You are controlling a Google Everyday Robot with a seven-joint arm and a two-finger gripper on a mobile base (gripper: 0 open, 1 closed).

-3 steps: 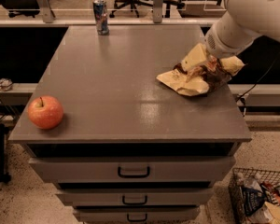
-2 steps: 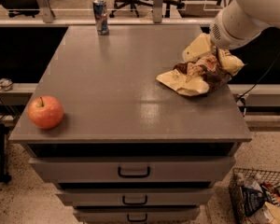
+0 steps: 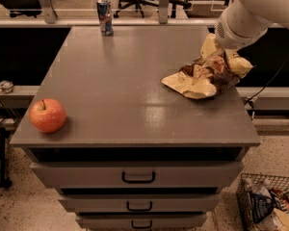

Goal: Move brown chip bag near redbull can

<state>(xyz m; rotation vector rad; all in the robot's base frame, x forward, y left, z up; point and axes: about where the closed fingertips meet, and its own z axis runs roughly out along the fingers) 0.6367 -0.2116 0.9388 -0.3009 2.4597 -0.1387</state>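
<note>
Brown chip bag (image 3: 202, 78) sits at the tabletop (image 3: 135, 95) right edge, right end still lying under the hand (image 3: 222, 60), which is opening, not clenched on it. No lift yet; redbull can (image 3: 104, 16) well apart, back-left.

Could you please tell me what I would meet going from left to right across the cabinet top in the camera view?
apple → redbull can → brown chip bag. The tool is above the bag's right part, overlapping it, so it has no separate place in the order.
</note>
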